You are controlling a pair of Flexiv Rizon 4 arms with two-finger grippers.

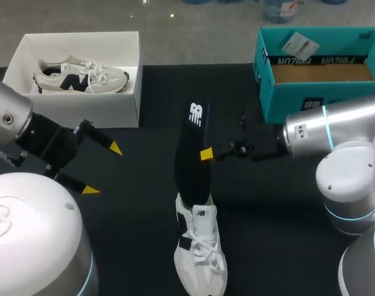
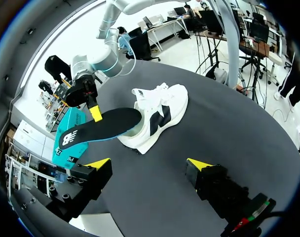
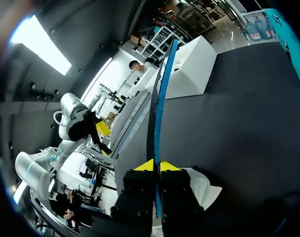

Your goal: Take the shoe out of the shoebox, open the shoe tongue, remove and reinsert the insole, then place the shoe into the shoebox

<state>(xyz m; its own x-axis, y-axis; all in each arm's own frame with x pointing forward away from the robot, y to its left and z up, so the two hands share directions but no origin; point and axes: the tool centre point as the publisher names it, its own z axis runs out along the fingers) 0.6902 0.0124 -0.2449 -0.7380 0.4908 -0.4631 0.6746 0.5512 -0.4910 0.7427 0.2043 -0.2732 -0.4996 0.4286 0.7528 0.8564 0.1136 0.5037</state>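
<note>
— What is seen nearest on the table (image 1: 286, 246)?

— A white shoe (image 1: 200, 246) with dark side panels is stood on its sole at the near middle. It is laced, with the toe turned toward the robot.

— And where is the insole found?

— One end of the black insole (image 1: 192, 154) is tucked into the shoe's opening. From there it is stretched away from the robot, and its logo end is raised off the table (a blue edge is shown along it in the right wrist view).

— By what is it held?

— It is pinched about midway along by the right gripper (image 1: 207, 154), whose arm comes in from the right. The yellow tips are pressed on the insole from two sides, so the jaws are closed on it.

— And the left gripper?

— The left gripper (image 1: 103, 169) is held over bare table to the left of the shoe and insole, well apart from both. Its fingers are spread wide, and nothing is held between them.

— What is set farther back?

— A white box (image 1: 82, 102) is placed at the far left, with a second shoe (image 1: 79, 77) laid on its side within. A teal box (image 1: 317, 92) is set at the far right. Its brown floor is exposed, and a small white tag (image 1: 296, 43) is seen in its far part.
</note>
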